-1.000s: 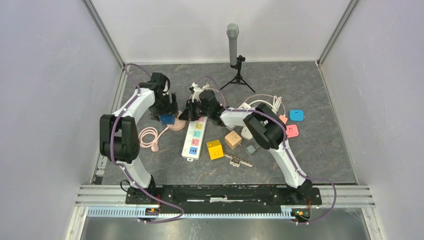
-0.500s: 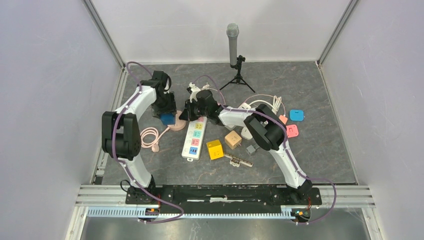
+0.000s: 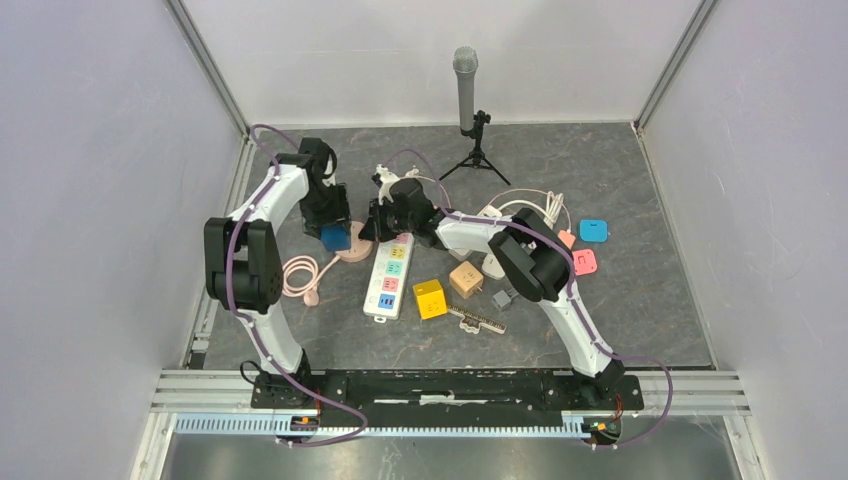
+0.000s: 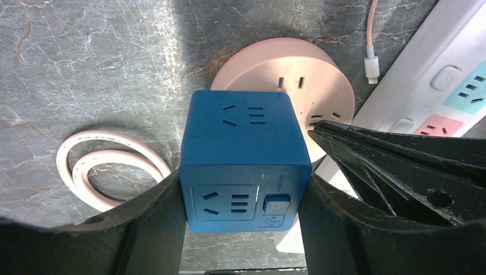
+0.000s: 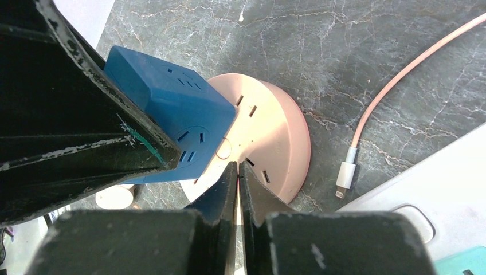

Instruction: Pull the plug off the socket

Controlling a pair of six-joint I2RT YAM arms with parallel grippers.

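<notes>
Grey marbled table (image 3: 600,320), white walls on three sides. Two arms reach to its far left-centre.

Plug (image 4: 240,143): blue cube, rounded edges, matte. The top face carries one two-slot and one three-slot outlet. The side face toward the left wrist camera carries the same pair, plus one grey button with a small marked square under it. Fine print beside the button is too small to read. The plug sits over the left edge of the round socket (image 4: 312,86), a pale pink disc with slots in its top. Whether the pins are seated: cannot tell.

Left gripper (image 4: 243,197): clamped on the plug, one finger flat on each side face.

Right gripper (image 5: 238,168): fingers together, nothing between them, tips at the socket's top just beside the plug.

Count, top view:
- cubes 4: the plug, yellow cube (image 3: 430,298), tan cube (image 3: 465,278), small grey cube
- white power strip (image 3: 390,277) 1, just right of the socket
- pink cord coil (image 3: 297,275) 1, left of the socket
- loose cable tip (image 5: 345,175) 1, between socket and strip
- microphone on tripod (image 3: 466,85) 1, at the back
</notes>
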